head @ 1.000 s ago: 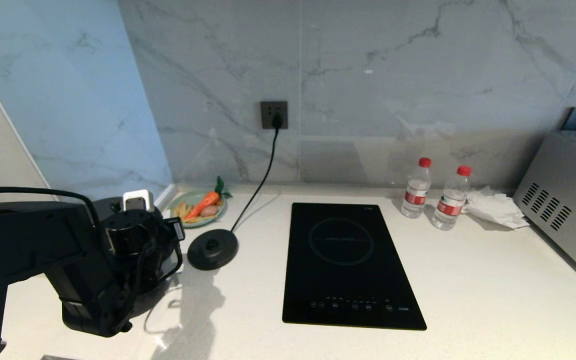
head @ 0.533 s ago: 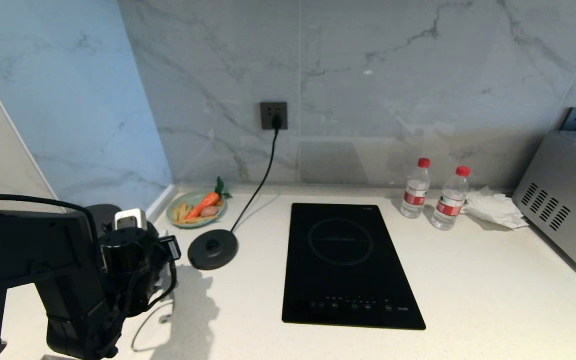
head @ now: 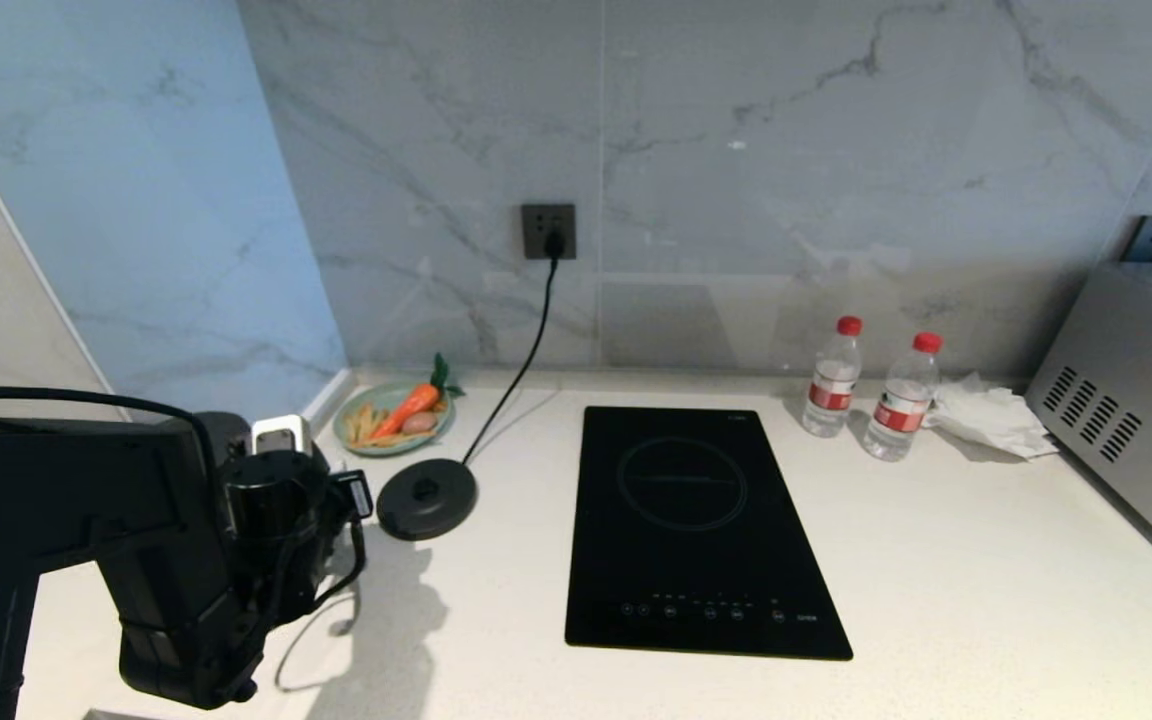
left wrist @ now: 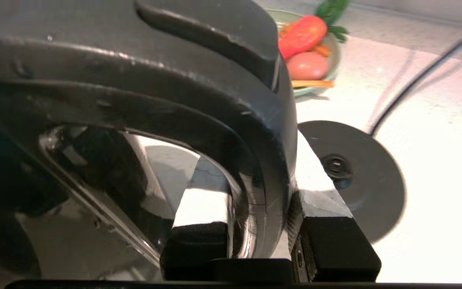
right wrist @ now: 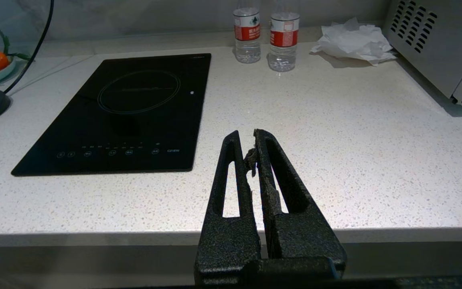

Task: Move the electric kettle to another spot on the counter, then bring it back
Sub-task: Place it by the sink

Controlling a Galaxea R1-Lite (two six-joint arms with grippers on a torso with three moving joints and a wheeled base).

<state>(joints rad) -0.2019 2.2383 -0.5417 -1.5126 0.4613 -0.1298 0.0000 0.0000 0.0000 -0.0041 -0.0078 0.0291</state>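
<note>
A grey-veined marble wall (head: pixel 786 170) rises behind the induction hob (head: pixel 696 530), carrying a dark socket (head: pixel 548 230) up to the hob's left. A pale blue-lit side wall (head: pixel 126 200) stands further left of the hob, and a steel oven (head: pixel 1136 400) sits to its right.

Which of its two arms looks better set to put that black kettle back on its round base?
The left. Its left gripper is already clamped on the electric kettle's handle, right beside the power base. The right gripper is shut on nothing, out past the counter edge.
</note>
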